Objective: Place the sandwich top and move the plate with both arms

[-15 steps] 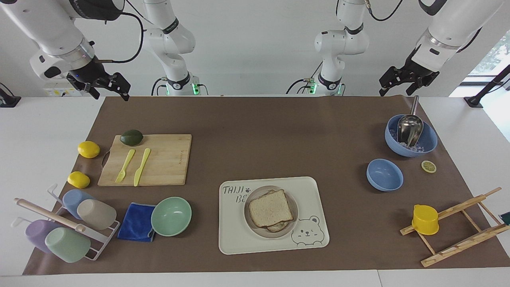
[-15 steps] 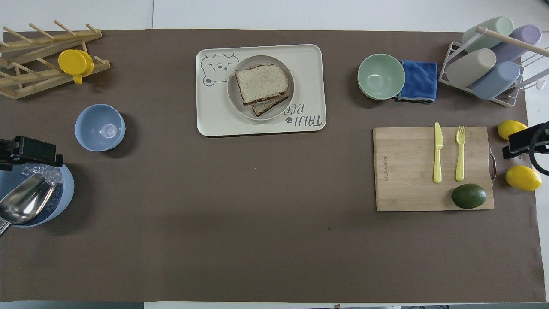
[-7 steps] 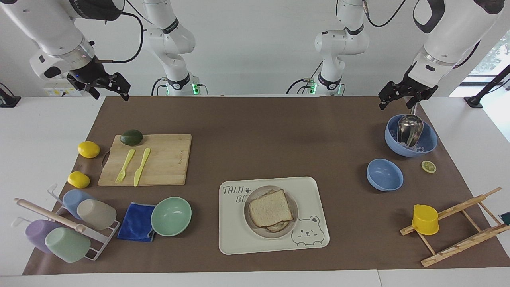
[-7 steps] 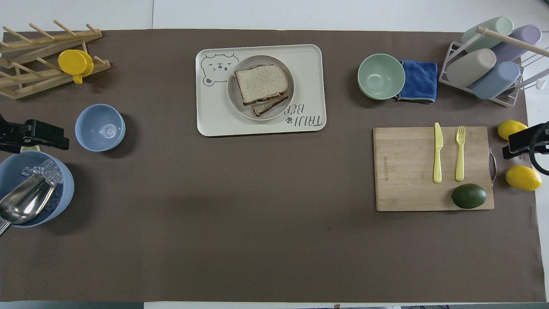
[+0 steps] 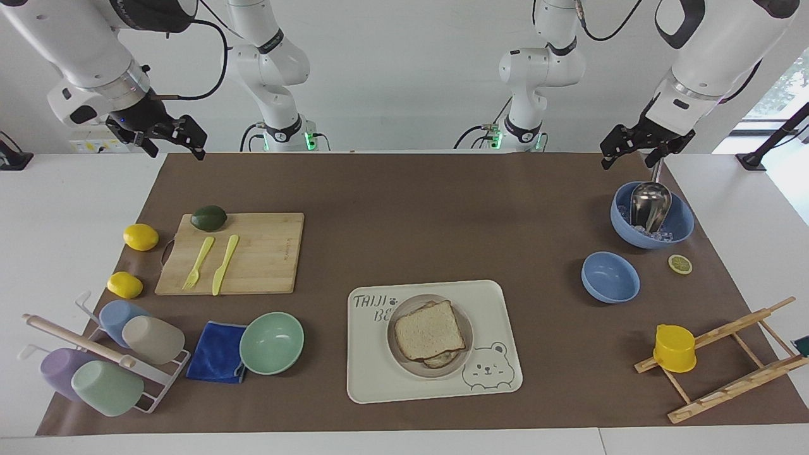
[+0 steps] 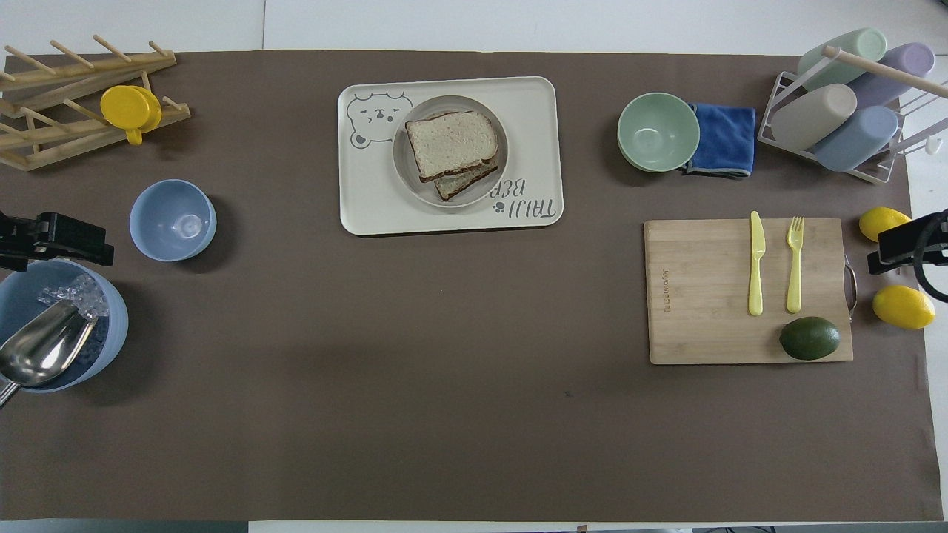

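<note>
The sandwich top [image 5: 428, 328] [image 6: 450, 139], a pale speckled slice with a brown crust, lies on a lower slice on the round grey-beige plate [image 5: 404, 364] [image 6: 409, 178]. The plate stands on a cream tray. My left gripper [image 5: 627, 159] [image 6: 89, 240] hangs open and empty in the air over the rim of the ice bowl, at the left arm's end of the table. My right gripper [image 5: 178, 151] [image 6: 907, 244] hangs open and empty over the lemons, at the right arm's end. Both are well away from the plate.
The cream bear tray [image 5: 373, 379] [image 6: 355, 207] holds the plate. Beside it are a mint bowl [image 5: 271, 342], a blue cloth [image 5: 216, 352] and a cup rack [image 5: 101, 354]. A cutting board [image 5: 265, 253] carries cutlery and an avocado. Two blue bowls [image 5: 610, 277] [image 5: 679, 221] and a wooden rack [image 5: 727, 360] are at the left arm's end.
My left arm and its gripper have shifted a little, staying over the ice bowl's rim. The right arm has not moved.
</note>
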